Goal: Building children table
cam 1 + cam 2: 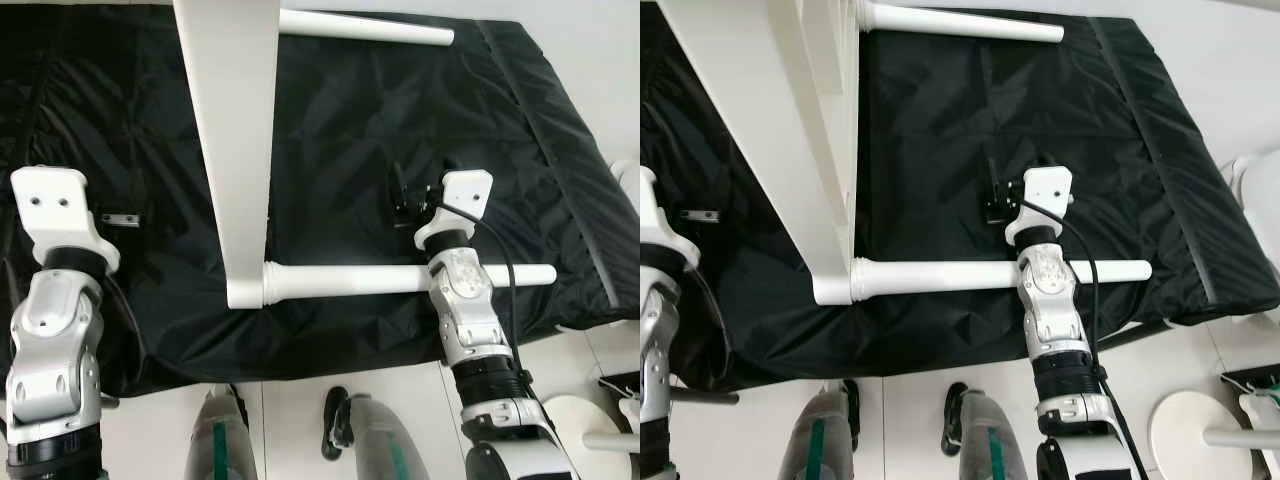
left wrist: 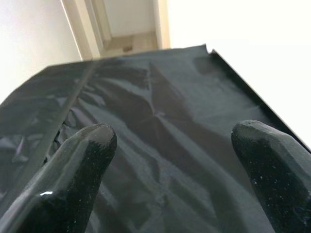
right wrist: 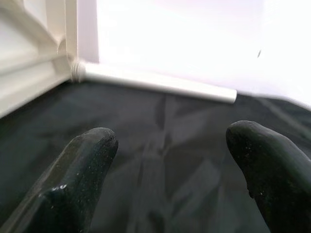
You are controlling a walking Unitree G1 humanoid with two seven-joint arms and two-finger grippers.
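Note:
A white table top (image 1: pixel 235 130) stands on its edge on a black sheet (image 1: pixel 380 140). Two white round legs stick out of it to the right: a near leg (image 1: pixel 350 279) and a far leg (image 1: pixel 365 27). My right arm (image 1: pixel 465 300) reaches across the near leg, its wrist (image 1: pixel 465 195) just beyond it. In the right wrist view my right gripper (image 3: pixel 170 160) is open above the sheet with nothing in it, facing the far leg (image 3: pixel 155 82). My left arm (image 1: pixel 55 300) is to the left of the top. My left gripper (image 2: pixel 175 165) is open over bare sheet.
The black sheet ends at a front edge (image 1: pixel 330 365) close to my feet (image 1: pixel 365 440) on the white tiled floor. A white round disc with a rod (image 1: pixel 590 425) lies on the floor at the right. A small metal piece (image 1: pixel 120 217) shows beside my left wrist.

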